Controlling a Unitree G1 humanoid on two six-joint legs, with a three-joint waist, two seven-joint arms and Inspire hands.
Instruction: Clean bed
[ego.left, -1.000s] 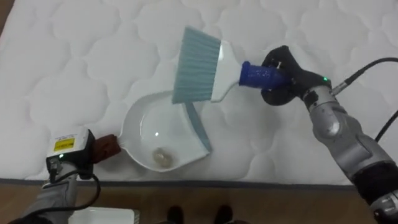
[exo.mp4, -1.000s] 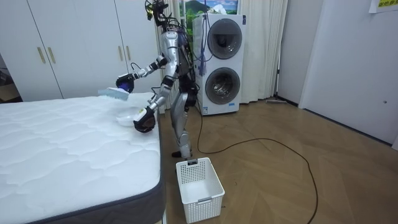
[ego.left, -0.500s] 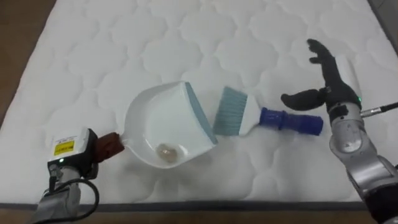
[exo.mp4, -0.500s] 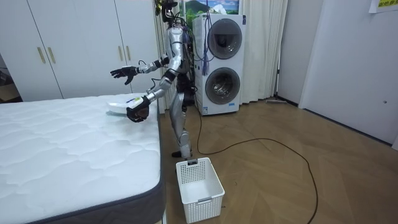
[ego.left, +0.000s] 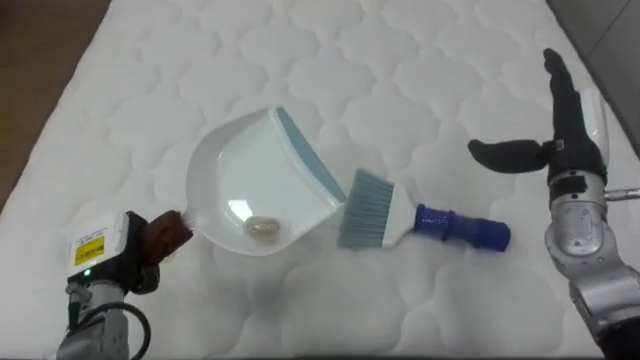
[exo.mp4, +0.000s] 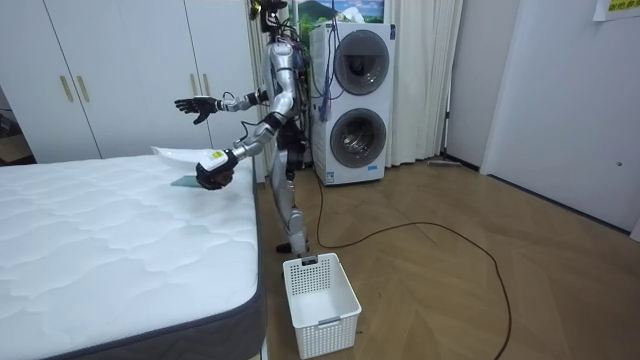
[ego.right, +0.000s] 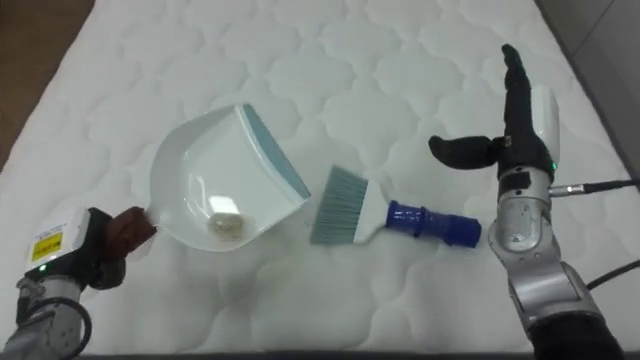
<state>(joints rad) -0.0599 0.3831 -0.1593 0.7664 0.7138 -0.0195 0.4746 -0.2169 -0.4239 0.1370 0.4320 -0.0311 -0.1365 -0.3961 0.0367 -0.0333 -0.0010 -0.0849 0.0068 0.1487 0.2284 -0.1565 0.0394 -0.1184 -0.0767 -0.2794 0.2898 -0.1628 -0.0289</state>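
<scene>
Moved: dustpan (ego.left: 250, 180) is rising off the bed (ego.left: 150, 80).
Left hand (ego.left: 115, 262): clutching its handle.
Right hand (ego.left: 565, 150): hovering spread, apart from brush (ego.left: 400, 215).

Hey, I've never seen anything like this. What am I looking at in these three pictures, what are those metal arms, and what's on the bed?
This is a humanoid robot standing beside a bed and tidying it. Two pictures come from the twin cameras in its head, which look down at the mattress. The third comes from a camera across the room and shows the whole robot, with a white basket on the floor near it. The arms are the robot's own. Its left hand grips the brown handle of a white dustpan, which holds a small crumpled scrap. A brush with a blue handle lies on the mattress next to the dustpan, and neither hand touches it. The right hand is open and raised above the bed.
</scene>
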